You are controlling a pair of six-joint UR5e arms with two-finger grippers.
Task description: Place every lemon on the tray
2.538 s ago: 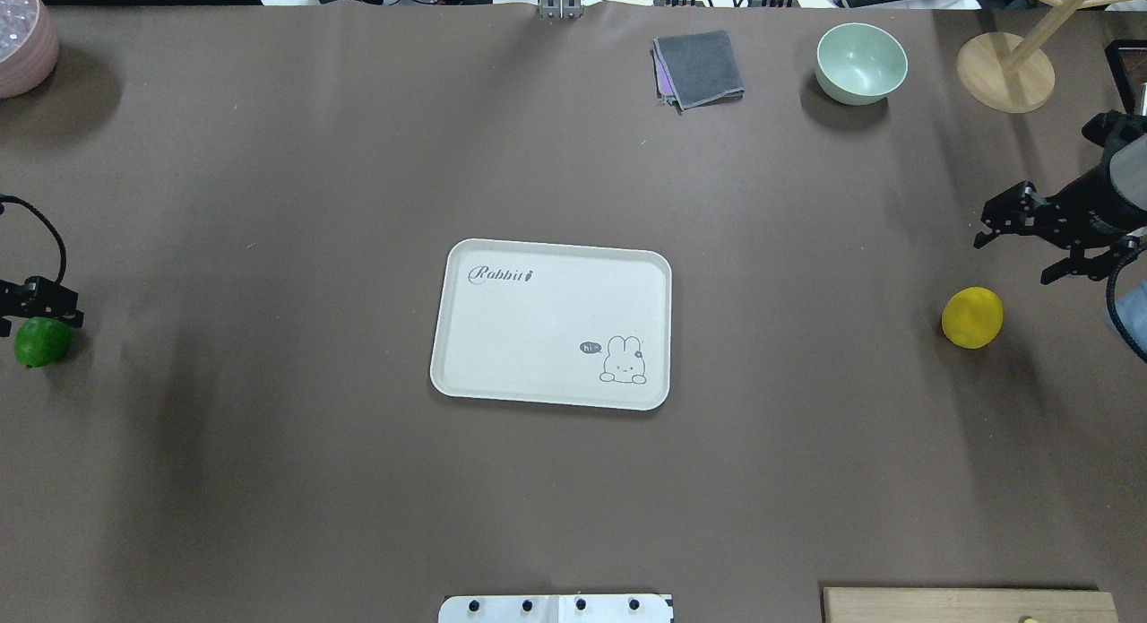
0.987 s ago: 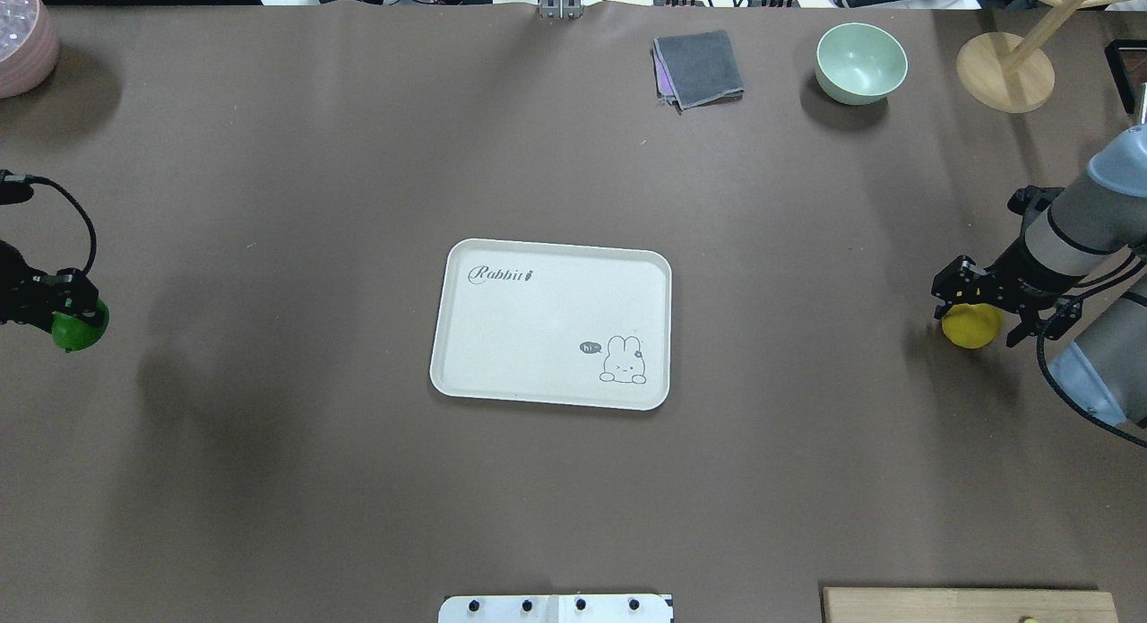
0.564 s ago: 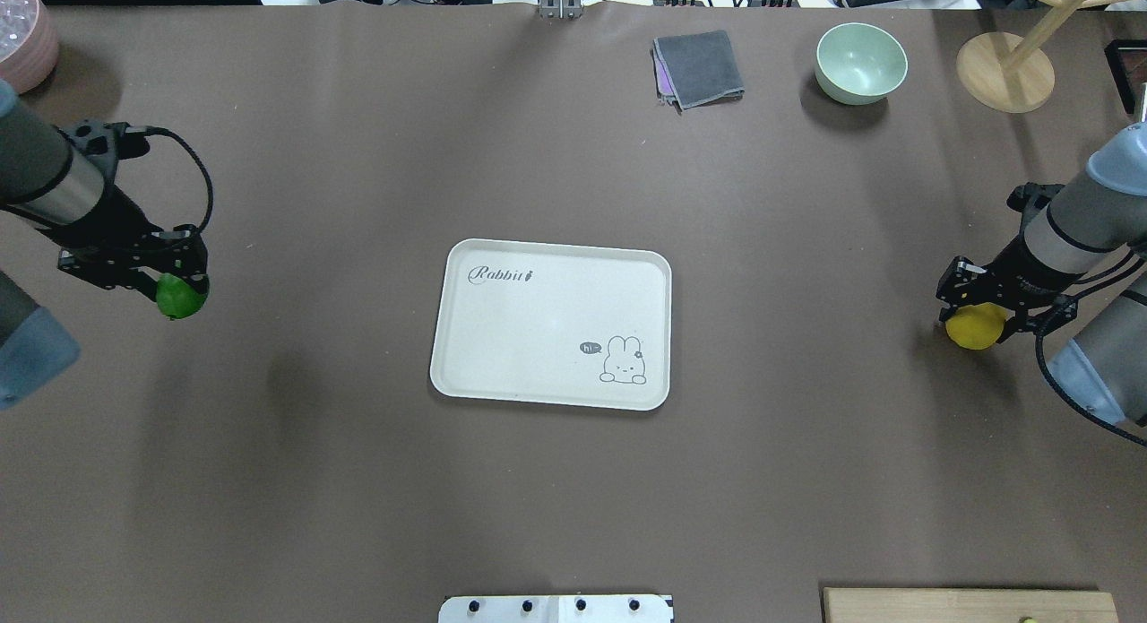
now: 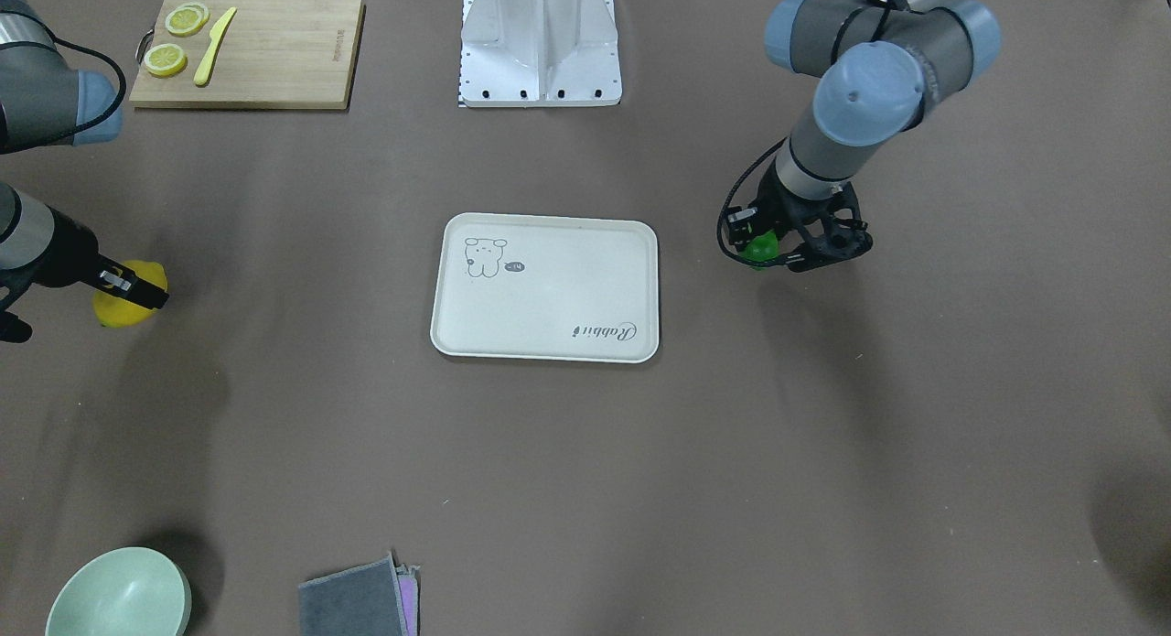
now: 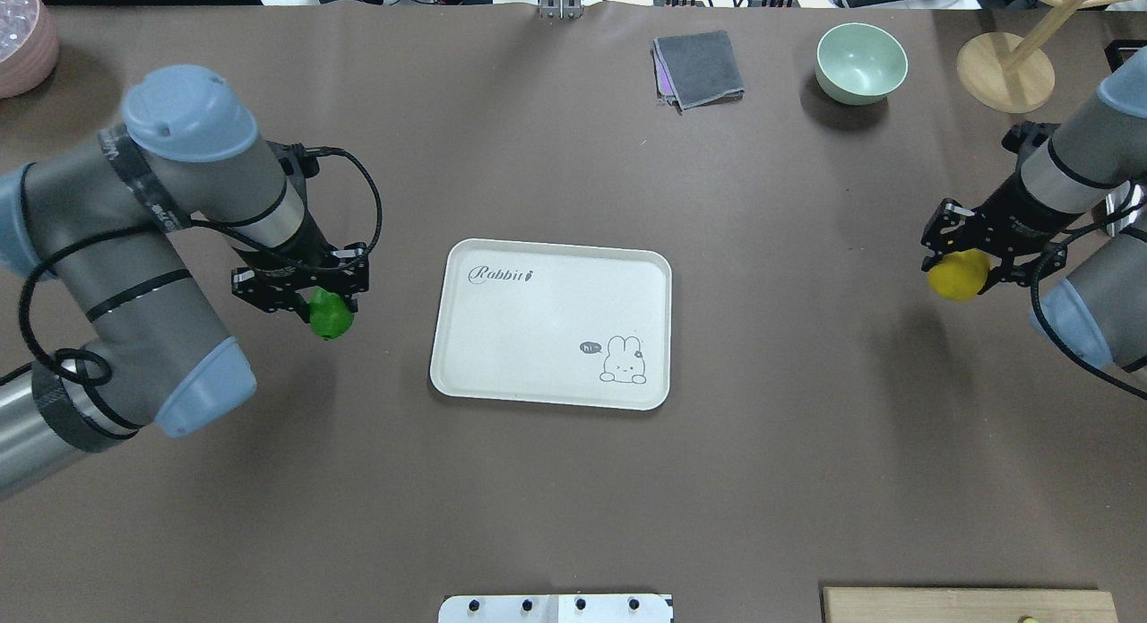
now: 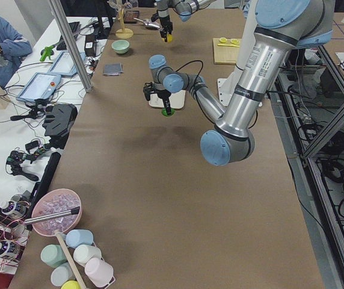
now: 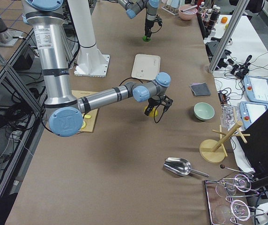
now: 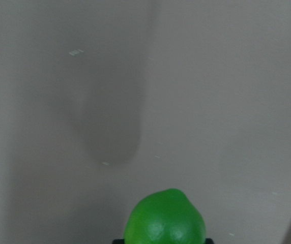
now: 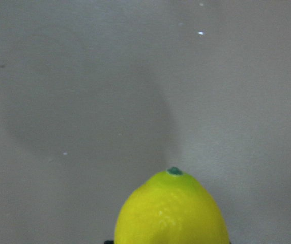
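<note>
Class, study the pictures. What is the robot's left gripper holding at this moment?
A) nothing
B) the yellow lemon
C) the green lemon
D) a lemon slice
C: the left gripper is shut on the green lemon beside the tray, while the yellow lemon is in the right gripper.

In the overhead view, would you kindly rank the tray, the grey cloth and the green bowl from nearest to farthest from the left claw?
From the left claw:
1. The tray, just right of it, mid-table.
2. The grey cloth, far edge, right of centre.
3. The green bowl, far edge, further right.
</note>
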